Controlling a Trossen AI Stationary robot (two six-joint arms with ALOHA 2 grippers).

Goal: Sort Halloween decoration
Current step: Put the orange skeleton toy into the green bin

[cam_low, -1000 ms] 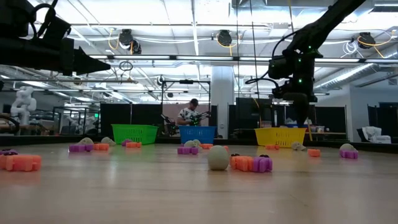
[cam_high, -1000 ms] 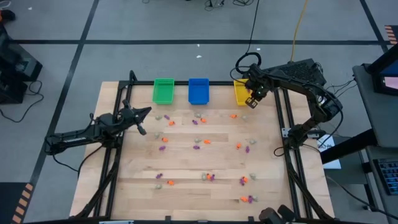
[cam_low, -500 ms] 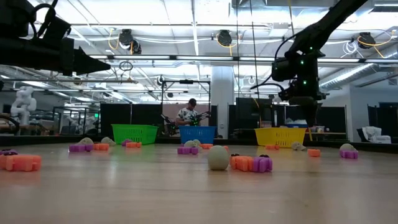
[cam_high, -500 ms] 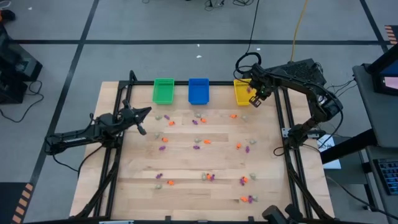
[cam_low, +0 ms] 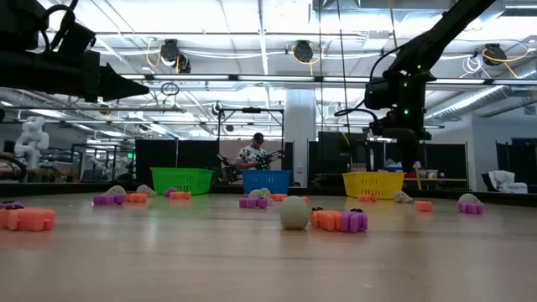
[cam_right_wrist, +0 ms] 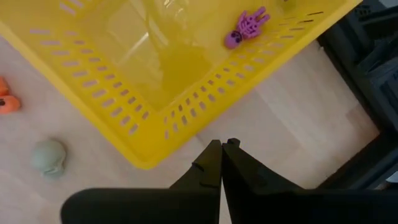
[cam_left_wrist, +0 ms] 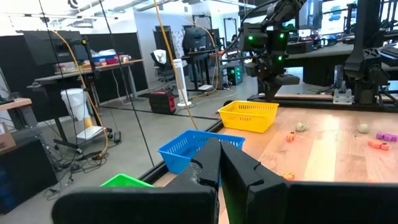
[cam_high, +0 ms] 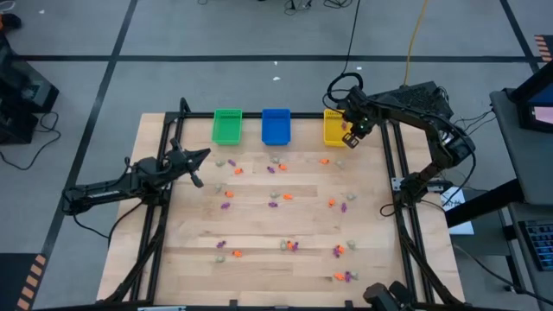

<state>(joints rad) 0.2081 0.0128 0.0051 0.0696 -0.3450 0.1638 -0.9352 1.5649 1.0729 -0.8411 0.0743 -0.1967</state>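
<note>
The right pincer point(cam_high: 349, 136) hung closed and empty over the yellow bin point(cam_high: 334, 128) at the tabletop's point(cam_high: 259, 216) far right corner — a purple skeleton point(cam_right_wrist: 246, 27) lay inside. Remaining trinkets point(cam_high: 285, 197) dotted the tabletop; the left pincer point(cam_high: 197, 180) waited closed near the left edge.

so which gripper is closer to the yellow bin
Right. The right gripper hangs at the yellow bin's near corner; the left gripper waits across the table, past the green bin.
</note>
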